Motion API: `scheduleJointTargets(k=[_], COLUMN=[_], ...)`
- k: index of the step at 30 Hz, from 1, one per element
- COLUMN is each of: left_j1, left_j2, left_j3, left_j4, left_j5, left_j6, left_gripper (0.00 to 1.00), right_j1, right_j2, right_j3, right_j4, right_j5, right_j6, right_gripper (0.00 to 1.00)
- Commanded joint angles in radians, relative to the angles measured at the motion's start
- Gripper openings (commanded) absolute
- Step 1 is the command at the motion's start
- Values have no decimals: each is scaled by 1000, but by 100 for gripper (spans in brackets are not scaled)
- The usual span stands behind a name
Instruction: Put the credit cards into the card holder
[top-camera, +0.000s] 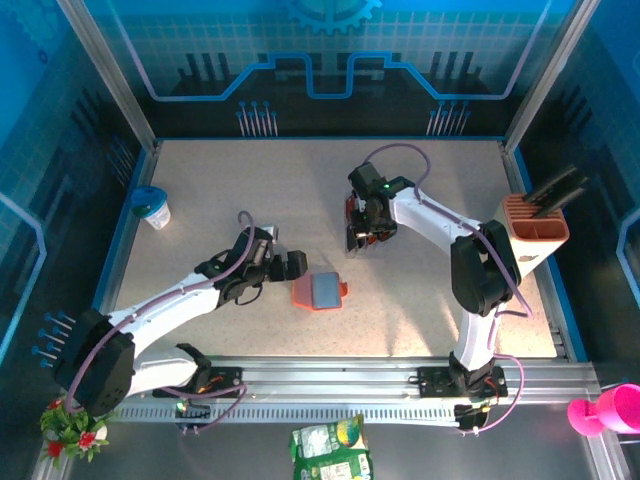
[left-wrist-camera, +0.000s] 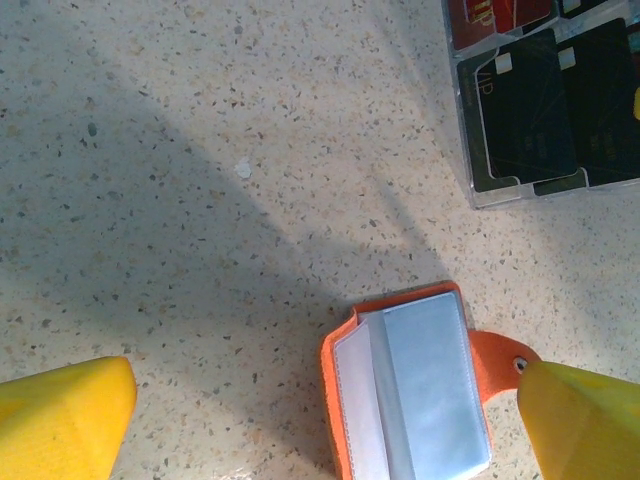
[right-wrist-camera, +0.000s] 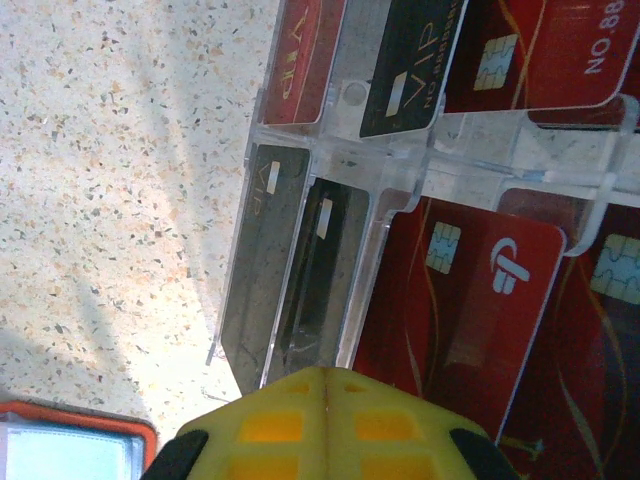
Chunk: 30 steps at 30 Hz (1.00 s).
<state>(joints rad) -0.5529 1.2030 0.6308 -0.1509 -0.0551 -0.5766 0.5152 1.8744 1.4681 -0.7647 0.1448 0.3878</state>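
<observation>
The card holder (top-camera: 322, 291) (left-wrist-camera: 415, 390) (right-wrist-camera: 70, 445) lies open on the table, orange outside with pale grey-blue sleeves. My left gripper (top-camera: 296, 265) (left-wrist-camera: 325, 378) hovers just left of it, its yellow fingers (left-wrist-camera: 60, 425) open and apart on either side of it. The credit cards, red (right-wrist-camera: 470, 310) (left-wrist-camera: 495, 12) and black (right-wrist-camera: 415, 65) (left-wrist-camera: 530, 115), sit in a clear compartment tray (right-wrist-camera: 385, 215) (top-camera: 352, 246). My right gripper (top-camera: 360, 232) (right-wrist-camera: 325, 378) is over the tray, shut. Its tips meet at the near end of a dark card (right-wrist-camera: 318, 280) standing on edge; I cannot tell whether they pinch it.
A white cup with a blue lid (top-camera: 152, 207) stands at the far left. A salmon-and-white box with black tools (top-camera: 535, 225) stands at the right edge. Glass walls enclose the table on three sides.
</observation>
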Motion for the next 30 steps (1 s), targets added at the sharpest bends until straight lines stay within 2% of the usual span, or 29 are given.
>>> scheduleJointTargets(k=[1, 17, 30], left_j1=[-8, -7, -8], left_j2=[-13, 0, 5], left_j3=[-16, -10, -9], left_j4=[10, 16, 19], left_j5=[12, 17, 19], left_j6=[9, 7, 10], left_gripper=[99, 99, 99], right_j1=[-7, -9, 12], right_j2=[21, -79, -34], right_j3=[2, 24, 47], right_j4=[-4, -19, -42], right_j5=[-54, -35, 16], right_j6=[11, 14, -7], right_gripper=[0, 0, 0])
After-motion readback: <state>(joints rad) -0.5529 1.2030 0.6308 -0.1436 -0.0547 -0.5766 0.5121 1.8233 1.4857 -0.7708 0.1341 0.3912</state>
